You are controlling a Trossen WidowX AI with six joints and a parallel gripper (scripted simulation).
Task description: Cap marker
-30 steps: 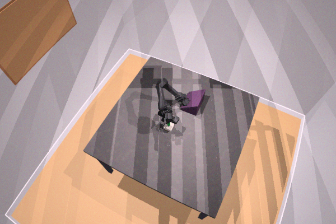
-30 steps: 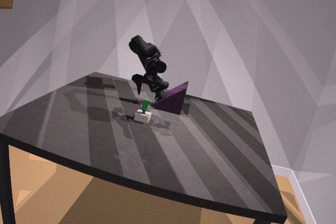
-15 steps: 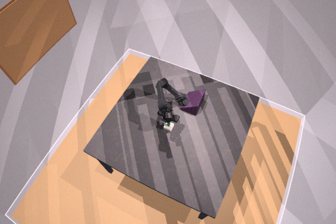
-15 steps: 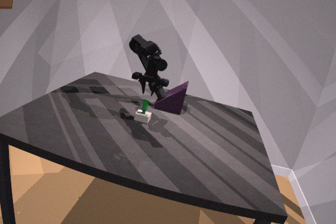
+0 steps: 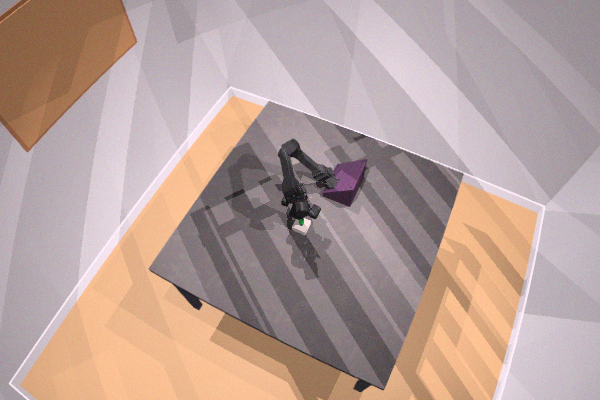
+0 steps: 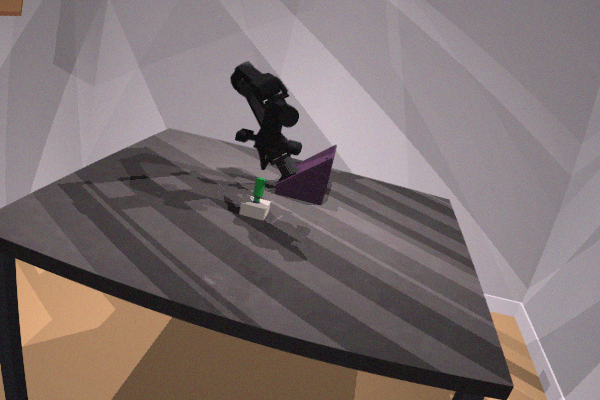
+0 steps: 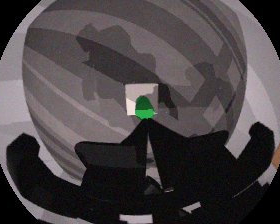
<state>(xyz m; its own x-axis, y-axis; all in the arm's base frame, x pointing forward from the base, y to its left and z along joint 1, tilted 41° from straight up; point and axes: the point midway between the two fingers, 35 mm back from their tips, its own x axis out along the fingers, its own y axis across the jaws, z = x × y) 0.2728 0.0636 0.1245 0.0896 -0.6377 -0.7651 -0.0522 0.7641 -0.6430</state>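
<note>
It was a bare test room rather than a home or shop: a dark striped tabletop on black legs, pale grey walls, an orange wood floor, and a lone purple wedge.

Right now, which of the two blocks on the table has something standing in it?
The small white holder block: a green capped marker stands upright in it. The purple wedge holds nothing.

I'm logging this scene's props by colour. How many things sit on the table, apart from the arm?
Green: 1, capped marker
White: 1, holder block
Purple: 1, wedge
Total: 3
</note>
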